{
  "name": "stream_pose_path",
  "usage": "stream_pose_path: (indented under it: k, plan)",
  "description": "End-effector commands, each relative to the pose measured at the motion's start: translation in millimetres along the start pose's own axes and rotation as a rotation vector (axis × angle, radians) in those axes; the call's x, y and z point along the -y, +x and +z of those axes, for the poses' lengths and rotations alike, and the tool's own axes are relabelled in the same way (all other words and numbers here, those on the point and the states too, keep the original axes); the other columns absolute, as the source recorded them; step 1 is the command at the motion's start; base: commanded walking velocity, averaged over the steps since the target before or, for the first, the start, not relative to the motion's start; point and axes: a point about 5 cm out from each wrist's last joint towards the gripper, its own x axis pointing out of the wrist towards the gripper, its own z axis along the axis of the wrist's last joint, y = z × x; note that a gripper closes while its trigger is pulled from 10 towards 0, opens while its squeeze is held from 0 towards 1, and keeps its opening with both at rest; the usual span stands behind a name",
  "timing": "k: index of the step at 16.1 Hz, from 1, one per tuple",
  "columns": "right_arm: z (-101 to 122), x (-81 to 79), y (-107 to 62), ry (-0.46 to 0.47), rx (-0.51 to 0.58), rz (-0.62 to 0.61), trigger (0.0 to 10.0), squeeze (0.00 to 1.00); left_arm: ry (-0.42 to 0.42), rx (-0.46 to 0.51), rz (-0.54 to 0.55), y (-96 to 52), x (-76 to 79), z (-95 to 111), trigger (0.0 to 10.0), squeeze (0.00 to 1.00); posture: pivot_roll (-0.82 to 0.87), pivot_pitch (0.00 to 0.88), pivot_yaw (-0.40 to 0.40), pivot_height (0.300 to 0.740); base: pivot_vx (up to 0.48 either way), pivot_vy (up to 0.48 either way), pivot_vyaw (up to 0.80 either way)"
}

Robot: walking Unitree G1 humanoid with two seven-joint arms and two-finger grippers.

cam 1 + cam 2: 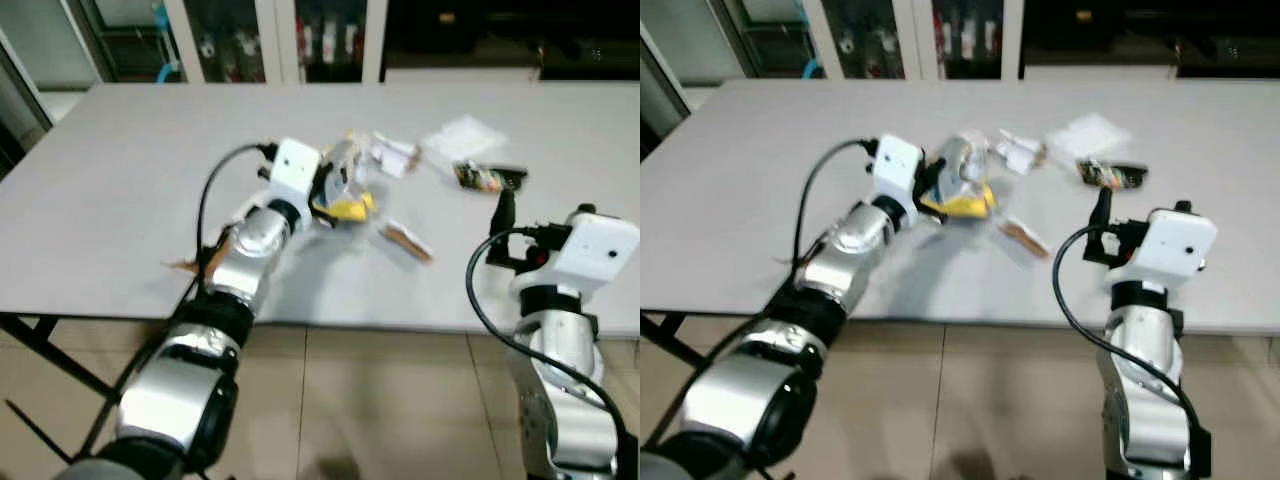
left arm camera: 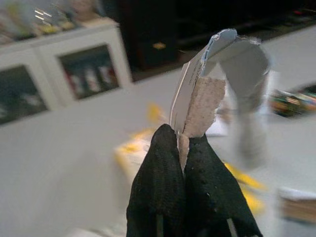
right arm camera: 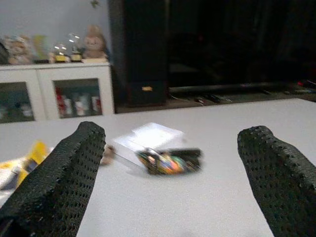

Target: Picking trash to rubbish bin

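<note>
Pinched tight between the left gripper's (image 2: 185, 148) two black fingers is a torn scrap of white and brown cardboard (image 2: 202, 106), held above the grey table (image 1: 120, 200). At about four o'clock from it, the right gripper (image 3: 173, 197) hangs wide open with nothing in it. A shiny, colourful flat wrapper (image 3: 170, 160) lies on the table ahead of that gripper, at twelve o'clock.

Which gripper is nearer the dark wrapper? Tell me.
Right. The right gripper faces the dark wrapper just beyond it; the left gripper is farther off, at the yellow pile.
</note>
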Motion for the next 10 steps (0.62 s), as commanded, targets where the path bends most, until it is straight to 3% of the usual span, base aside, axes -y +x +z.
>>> stream_pose_path:
  k: [1, 2, 9, 10]
  plan:
    - [2.6, -7.1, 0.1, 0.001, 0.006, 0.021, 10.0, 0.00, 0.012, -0.010, 0.031, -3.4, -11.6, -2.2, 10.0, 0.00, 0.14, 0.086, 0.051, 0.740, 0.439, 0.000, 0.00]
    - [2.3, -8.0, 0.0, 0.000, 0.003, 0.025, 10.0, 0.00, 0.013, -0.020, 0.042, -3.4, -13.0, -3.2, 10.0, 0.00, 0.14, 0.087, 0.051, 0.740, 0.390, 0.000, 0.00]
    - [-1.8, -9.8, -2.1, 0.007, -0.026, 0.032, 10.0, 0.00, -0.021, -0.043, 0.112, -3.1, -24.3, -3.6, 10.0, 0.00, 0.15, 0.097, 0.047, 0.740, 0.000, 0.000, 0.00]
    - [-2.9, -10.3, -2.0, 0.006, -0.037, 0.037, 10.0, 0.00, -0.014, -0.047, 0.115, -3.0, -24.8, -3.8, 10.0, 0.00, 0.15, 0.098, 0.047, 0.740, 0.000, 0.000, -0.73]
